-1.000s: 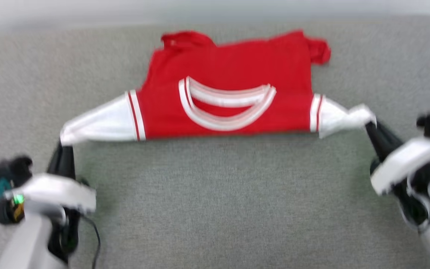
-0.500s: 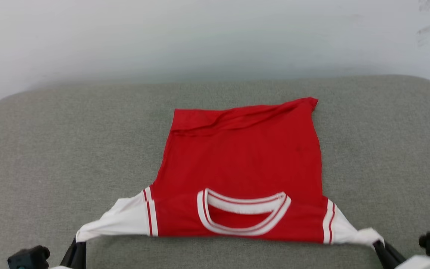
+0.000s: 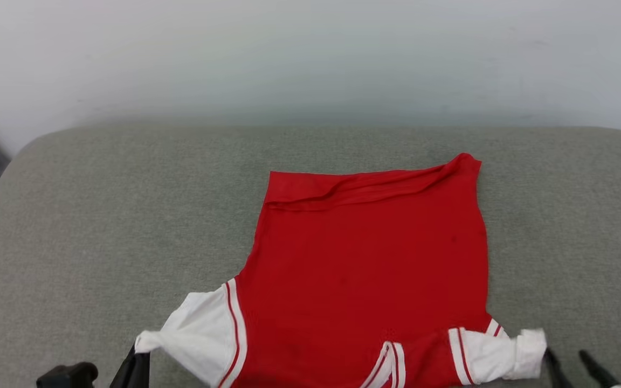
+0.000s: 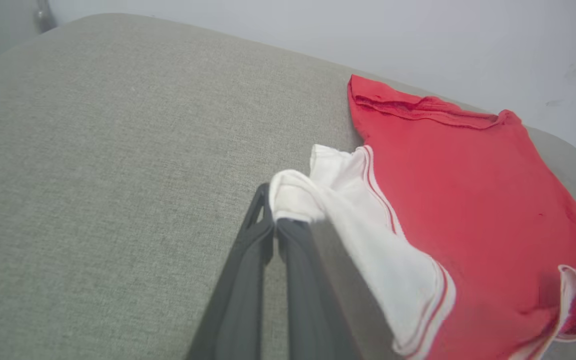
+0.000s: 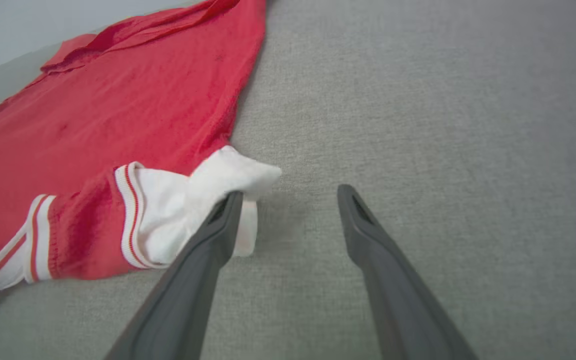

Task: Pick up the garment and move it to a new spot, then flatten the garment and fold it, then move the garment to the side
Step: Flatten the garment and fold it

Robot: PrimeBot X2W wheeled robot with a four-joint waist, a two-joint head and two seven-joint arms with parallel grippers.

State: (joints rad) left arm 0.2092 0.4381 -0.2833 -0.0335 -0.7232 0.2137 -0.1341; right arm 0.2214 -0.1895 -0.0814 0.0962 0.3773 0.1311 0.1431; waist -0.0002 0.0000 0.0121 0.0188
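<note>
garment [image 3: 364, 258]: soft matt cloth, red body, white sleeves, ribbed striped trim; lightly creased.
padded surface [image 3: 100, 226] under right gripper [image 5: 290, 196]: grey woven upholstery, coarse grain, matt.
right gripper: dark, smooth, matt, plastic-looking.
wall [image 3: 289, 54] beyond: smooth, pale, matt.

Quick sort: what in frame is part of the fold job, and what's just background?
In the job:
garment, spread out, hem rumpled at the far end
left gripper, shut on the garment at a white sleeve
right gripper, open, beside the other sleeve

Just there:
grey cushion under the garment
white wall behind it
</note>
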